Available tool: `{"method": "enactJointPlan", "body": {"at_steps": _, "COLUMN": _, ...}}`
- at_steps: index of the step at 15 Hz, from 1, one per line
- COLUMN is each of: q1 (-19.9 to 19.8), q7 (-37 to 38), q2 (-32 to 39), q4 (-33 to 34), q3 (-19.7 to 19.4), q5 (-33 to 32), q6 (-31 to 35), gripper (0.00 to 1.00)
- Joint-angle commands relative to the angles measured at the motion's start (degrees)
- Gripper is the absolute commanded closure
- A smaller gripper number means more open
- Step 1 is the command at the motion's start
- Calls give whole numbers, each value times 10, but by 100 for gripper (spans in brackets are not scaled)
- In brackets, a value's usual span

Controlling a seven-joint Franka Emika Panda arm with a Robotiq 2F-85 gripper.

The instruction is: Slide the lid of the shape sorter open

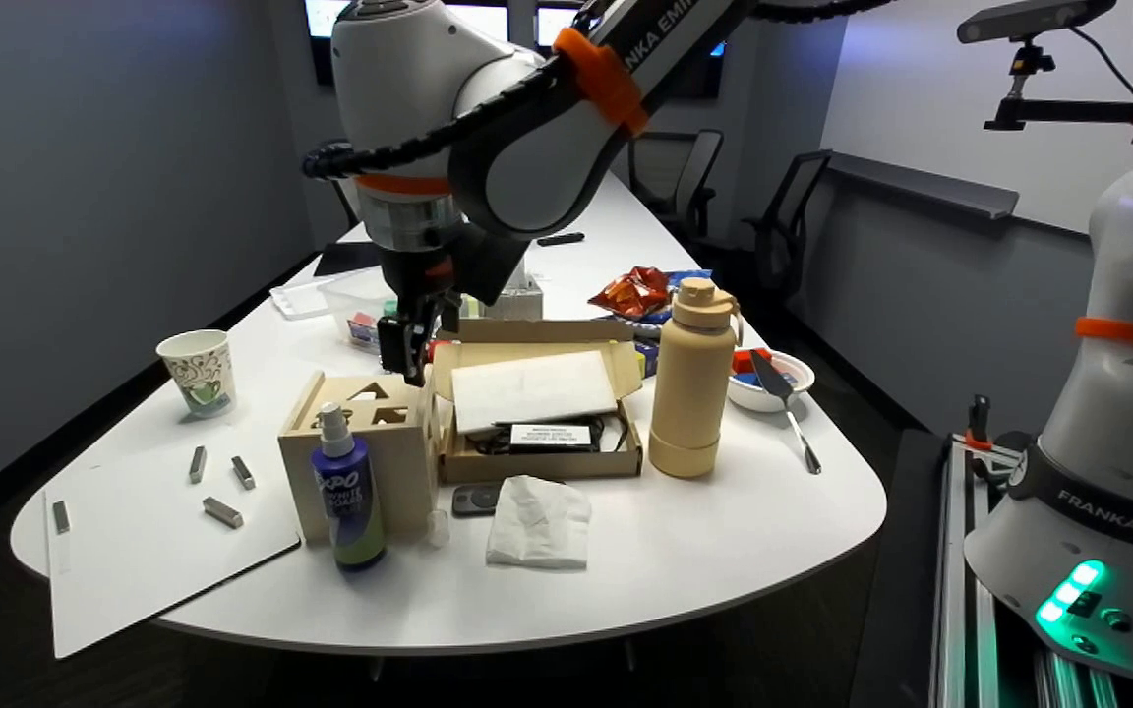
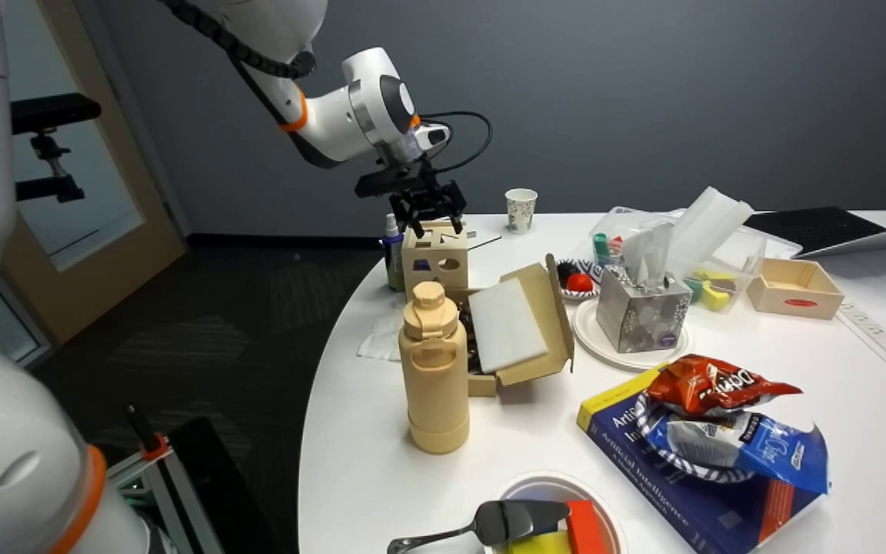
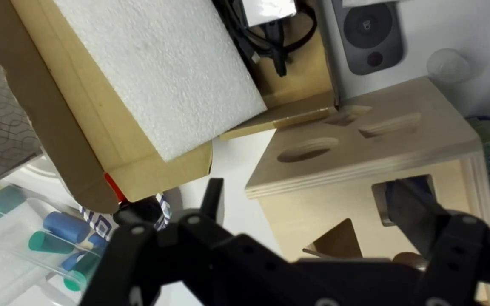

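Note:
The shape sorter is a pale wooden box [image 1: 404, 482] on the table, also in an exterior view [image 2: 435, 286] and the wrist view [image 3: 381, 144]. Its lid [image 1: 391, 387] is the top panel with dark cutouts, including a triangle and a square, and covers the box. The lid also shows in the wrist view [image 3: 296, 212]. My gripper [image 3: 311, 191] is wide open and empty, just above the lid in both exterior views [image 1: 416, 344] [image 2: 437, 225]. In the wrist view one finger overlaps the lid's square cutout; the other is past the box's edge. I cannot tell whether either touches.
An open cardboard box [image 1: 542, 470] with white foam stands beside the sorter. A purple spray bottle [image 1: 358, 511] stands close in front of it. A tan bottle [image 1: 692, 383], a paper cup [image 1: 201, 374], a tissue [image 1: 539, 521] and a whiteboard [image 1: 153, 560] are on the table.

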Motion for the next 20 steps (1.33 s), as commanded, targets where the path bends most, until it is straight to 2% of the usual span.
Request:
{"method": "enactJointPlan", "body": {"at_steps": 1, "q1": 24, "q7": -21, "q2": 26, "q4": 38, "q3": -19, "q5": 16, "q6": 2, "gripper": 0}}
{"method": "enactJointPlan", "body": {"at_steps": 11, "q1": 40, "q7": -57, "q2": 65, "q4": 72, "q3": -25, "q5": 51, "q6": -5, "gripper": 0}}
{"method": "enactJointPlan", "body": {"at_steps": 20, "q1": 54, "q7": -67, "q2": 88, "q4": 93, "q3": -42, "q5": 51, "q6": -16, "gripper": 0}}
